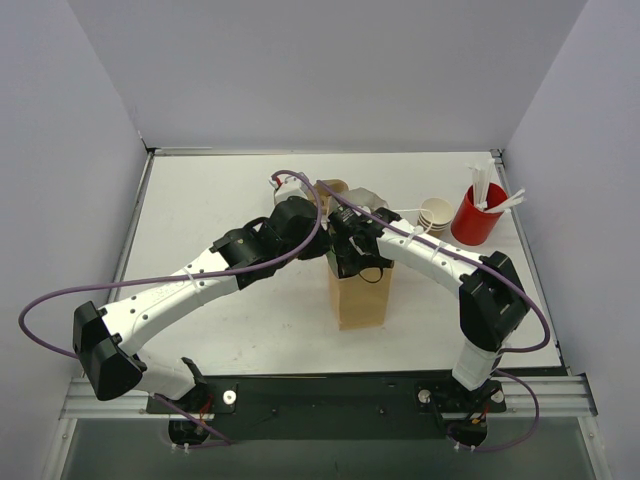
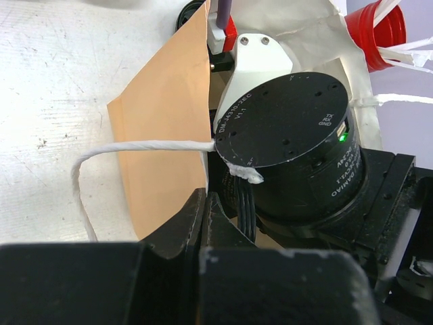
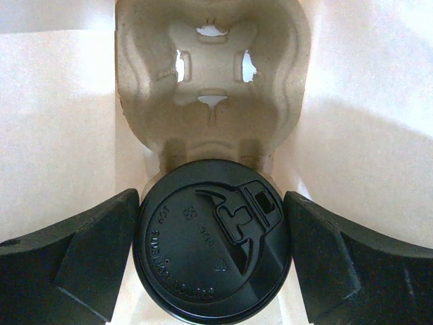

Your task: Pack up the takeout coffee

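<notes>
Takeout coffee in bag — snug betw R fingers, gripped or not unclear — L fingers together

Left arm: white shell links, black joint housings, and a big black block nearest the mounting rail.
Right arm: same white-and-black build, with a black block above the rail's right end.
Cables: a purple lead loops off each arm, and red and black wires sit below the rail.
Right pincer: two matte black wedge fingers.
Left pincer: black, with scuffed pale edges.
Wrist motor: round black cap with white lettering and a green light, on a white bracket with two screws.
</notes>
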Robot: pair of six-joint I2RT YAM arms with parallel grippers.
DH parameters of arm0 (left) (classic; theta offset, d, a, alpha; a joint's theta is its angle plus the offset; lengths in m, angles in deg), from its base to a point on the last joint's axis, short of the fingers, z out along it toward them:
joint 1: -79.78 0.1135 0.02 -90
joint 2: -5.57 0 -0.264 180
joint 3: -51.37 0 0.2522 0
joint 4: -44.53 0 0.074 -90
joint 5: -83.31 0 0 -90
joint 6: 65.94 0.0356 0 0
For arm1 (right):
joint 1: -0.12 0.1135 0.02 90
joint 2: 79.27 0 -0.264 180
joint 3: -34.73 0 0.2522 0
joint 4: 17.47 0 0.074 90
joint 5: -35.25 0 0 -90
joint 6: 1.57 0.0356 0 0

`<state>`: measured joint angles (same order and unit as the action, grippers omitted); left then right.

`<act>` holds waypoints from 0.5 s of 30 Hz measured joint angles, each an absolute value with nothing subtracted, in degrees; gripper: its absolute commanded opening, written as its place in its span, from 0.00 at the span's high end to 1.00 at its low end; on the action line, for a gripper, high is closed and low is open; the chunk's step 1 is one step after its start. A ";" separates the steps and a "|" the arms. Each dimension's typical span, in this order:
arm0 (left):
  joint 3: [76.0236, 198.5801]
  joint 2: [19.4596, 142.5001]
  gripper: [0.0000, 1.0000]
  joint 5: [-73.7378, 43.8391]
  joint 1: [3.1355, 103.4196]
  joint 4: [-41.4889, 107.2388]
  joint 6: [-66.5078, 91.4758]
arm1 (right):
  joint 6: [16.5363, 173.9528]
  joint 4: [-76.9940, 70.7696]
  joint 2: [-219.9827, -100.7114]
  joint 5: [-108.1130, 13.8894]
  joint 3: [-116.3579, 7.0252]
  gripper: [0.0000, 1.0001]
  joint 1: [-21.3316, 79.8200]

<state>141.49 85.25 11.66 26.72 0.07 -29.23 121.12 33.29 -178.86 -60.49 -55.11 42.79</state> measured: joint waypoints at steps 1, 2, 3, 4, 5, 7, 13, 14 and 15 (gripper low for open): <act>141.49 85.28 1.00 11.66 26.72 0.07 -29.23 | 121.12 33.42 -178.86 -60.49 -55.11 0.17 42.81; 141.49 85.28 1.00 11.60 26.72 0.07 -29.23 | 121.12 33.63 -178.86 -60.49 -55.11 0.17 42.81; 141.49 85.28 1.00 11.53 26.72 0.07 -29.23 | 121.12 33.79 -178.86 -60.49 -55.11 0.16 42.81; 141.49 85.30 1.00 11.51 26.72 0.07 -29.23 | 121.14 33.92 -178.86 -60.51 -55.13 0.16 42.81; 141.49 85.30 1.00 11.49 26.72 0.07 -29.23 | 121.14 34.03 -178.86 -60.49 -55.13 0.16 42.81; 141.49 85.30 1.00 11.46 26.72 0.07 -29.23 | 121.14 34.27 -178.86 -60.49 -55.21 0.16 42.81; 141.49 85.30 1.00 11.44 26.72 0.03 -29.23 | 121.14 34.66 -178.86 -60.49 -55.32 0.15 42.84; 141.49 85.30 1.00 11.44 26.72 0.03 -29.23 | 121.16 34.75 -178.86 -60.49 -55.35 0.15 42.84; 141.49 85.30 1.00 11.42 26.72 -0.01 -29.23 | 121.16 34.86 -178.86 -60.49 -55.35 0.15 42.86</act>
<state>141.49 85.30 11.42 26.72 -0.01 -29.23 121.16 34.86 -178.86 -60.49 -55.35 42.86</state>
